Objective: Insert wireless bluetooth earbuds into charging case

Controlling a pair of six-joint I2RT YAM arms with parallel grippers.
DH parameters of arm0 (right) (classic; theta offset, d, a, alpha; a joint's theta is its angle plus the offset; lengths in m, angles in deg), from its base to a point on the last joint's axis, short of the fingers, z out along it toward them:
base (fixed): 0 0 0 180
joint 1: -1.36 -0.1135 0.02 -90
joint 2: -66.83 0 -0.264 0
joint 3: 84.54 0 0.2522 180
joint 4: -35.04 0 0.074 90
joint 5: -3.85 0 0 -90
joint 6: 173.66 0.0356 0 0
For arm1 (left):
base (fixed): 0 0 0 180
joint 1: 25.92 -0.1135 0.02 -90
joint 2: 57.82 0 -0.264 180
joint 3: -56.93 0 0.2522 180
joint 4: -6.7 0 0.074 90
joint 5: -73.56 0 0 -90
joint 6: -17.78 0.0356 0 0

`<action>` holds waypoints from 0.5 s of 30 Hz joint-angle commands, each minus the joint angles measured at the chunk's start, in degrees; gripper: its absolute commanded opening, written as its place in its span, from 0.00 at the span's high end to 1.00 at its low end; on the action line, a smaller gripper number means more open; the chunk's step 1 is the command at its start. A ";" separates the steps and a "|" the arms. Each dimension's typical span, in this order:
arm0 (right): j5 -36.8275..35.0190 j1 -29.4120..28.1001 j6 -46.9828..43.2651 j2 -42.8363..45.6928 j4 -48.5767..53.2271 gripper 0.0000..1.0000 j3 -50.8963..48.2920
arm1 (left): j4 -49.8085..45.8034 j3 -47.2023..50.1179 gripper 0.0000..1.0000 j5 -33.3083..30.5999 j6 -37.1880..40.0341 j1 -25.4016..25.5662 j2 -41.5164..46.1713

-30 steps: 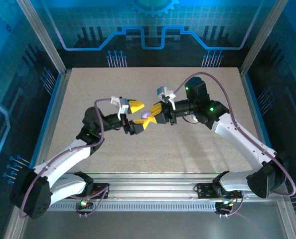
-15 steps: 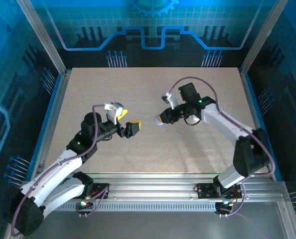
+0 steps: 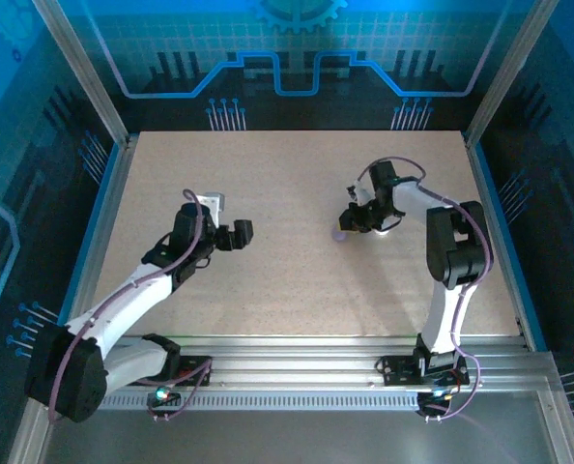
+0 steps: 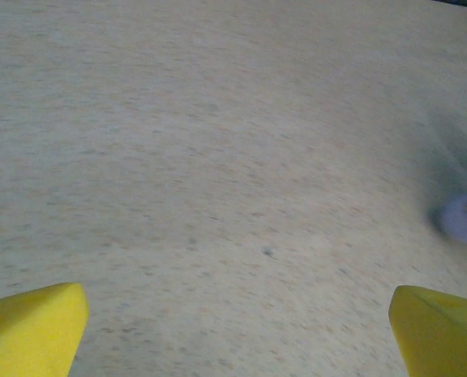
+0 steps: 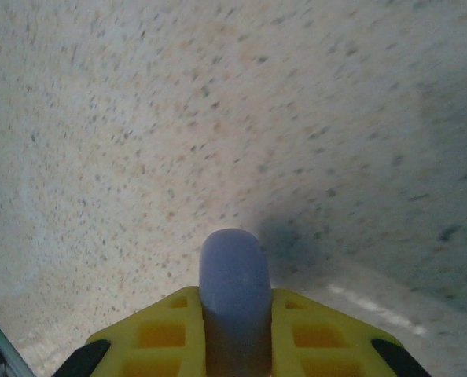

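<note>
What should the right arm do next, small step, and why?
Probably ease the right tool down and set the lavender item on the table. It's clamped edge-on close to the surface, and the left tool stands open, well apart.

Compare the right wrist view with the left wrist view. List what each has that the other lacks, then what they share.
Right wrist, not left wrist: a close look at the right gripper shut on the lavender item, which stands up from the grip.
Left wrist, not right wrist: the left gripper, wide open with nothing in it.
Both: the speckled table and the lavender item. In the left wrist view the item is small and blurred at the right edge, with a bit of yellow from the right gripper against it.
</note>
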 commanded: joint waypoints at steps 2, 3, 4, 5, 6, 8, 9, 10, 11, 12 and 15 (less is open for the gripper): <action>1.52 3.00 -0.64 -2.52 3.73 0.87 3.26 | -0.42 -1.24 0.01 -9.50 -6.24 -5.47 -2.05; 1.56 3.63 -0.94 -2.95 4.11 0.86 3.52 | 0.70 -0.59 0.01 -11.07 -6.47 -6.51 -2.44; 1.69 4.33 -1.15 -3.45 4.50 0.86 3.82 | 1.61 -0.05 0.01 -12.43 -6.28 -7.16 -2.65; 1.61 4.89 -1.36 -3.88 5.20 0.84 4.26 | 3.01 0.54 0.01 -14.16 -5.16 -7.42 -2.77; 1.27 5.33 -1.65 -4.21 5.61 0.82 4.41 | 4.30 1.19 0.01 -16.29 -3.56 -7.51 -2.78; -0.05 6.06 -1.93 -4.10 6.23 0.78 4.63 | 6.31 2.13 0.01 -19.96 -0.99 -7.58 -2.86; -0.68 6.37 -2.00 -3.88 6.41 0.75 4.72 | 7.11 2.53 0.01 -21.63 0.04 -7.84 -2.86; -1.21 6.68 -2.01 -3.50 6.51 0.73 4.80 | 7.71 2.81 0.01 -22.44 1.18 -8.18 -2.89; -1.61 7.02 -1.98 -3.02 6.37 0.70 4.85 | 8.52 3.27 0.01 -23.26 2.32 -8.50 -3.03; -1.96 7.37 -1.86 -2.45 6.31 0.67 5.00 | 8.94 3.60 0.01 -23.83 3.45 -8.90 -3.25; -3.60 8.02 -1.87 -0.53 6.35 0.61 5.78 | 10.75 4.90 0.01 -25.89 5.13 -10.15 -3.98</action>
